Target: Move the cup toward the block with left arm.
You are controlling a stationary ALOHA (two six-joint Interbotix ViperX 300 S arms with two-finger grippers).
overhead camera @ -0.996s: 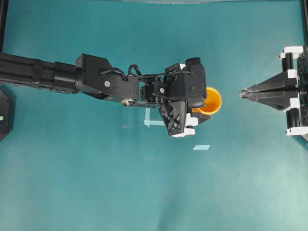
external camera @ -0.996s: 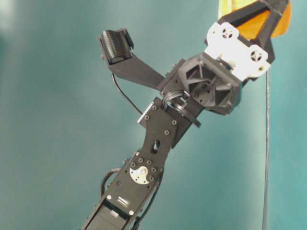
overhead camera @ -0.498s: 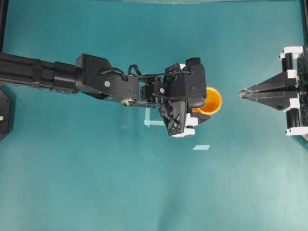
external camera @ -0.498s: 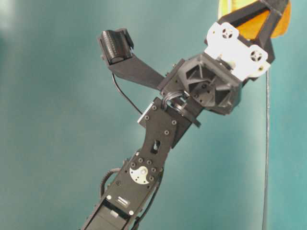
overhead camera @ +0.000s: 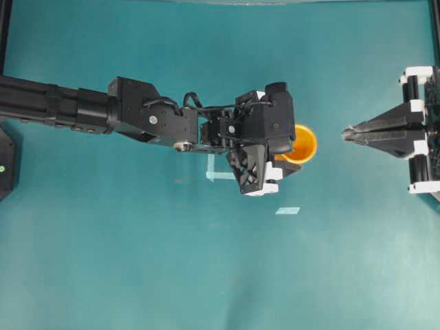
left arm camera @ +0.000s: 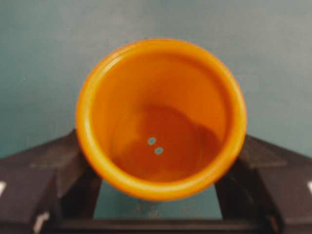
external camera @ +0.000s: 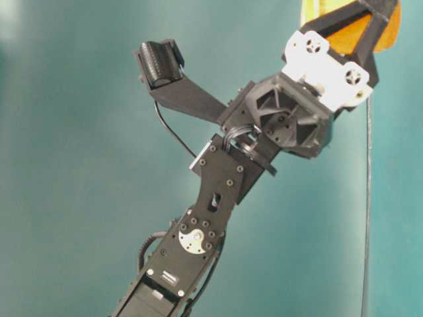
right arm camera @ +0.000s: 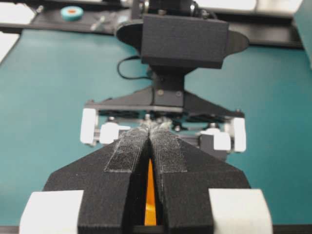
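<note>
Cup (overhead camera: pixel 303 143) held upright above the teal worktop (overhead camera: pixel 137 261), a little right of centre and nearer the far edge than the near one. Seen from the left wrist camera as a wide orange mouth (left arm camera: pixel 161 119) filling the middle of the view, darker floor inside, rim round and whole. Lodged between the two black fingers (left arm camera: pixel 44 170) of the left gripper (overhead camera: pixel 292 157), one finger at each side of the lower wall; jaws parted about the cup's width and closed against it. From table level, same fingers (external camera: pixel 360 26) straddling the orange body (external camera: pixel 357 33) at the top right of the view. Left arm (overhead camera: pixel 151 117) stretched from the left edge across the middle of the worktop.

Right gripper (overhead camera: pixel 349 134) near the right edge, apart from the cup, pointing at it, fingers (right arm camera: pixel 129 153) pressed together with nothing between them; a thin orange sliver visible through the slit under the pads.

Pale tape square (overhead camera: pixel 218 172) partly under the left wrist; tape strip (overhead camera: pixel 287 210) just toward the near edge from the cup. Block not made out in any view.
</note>
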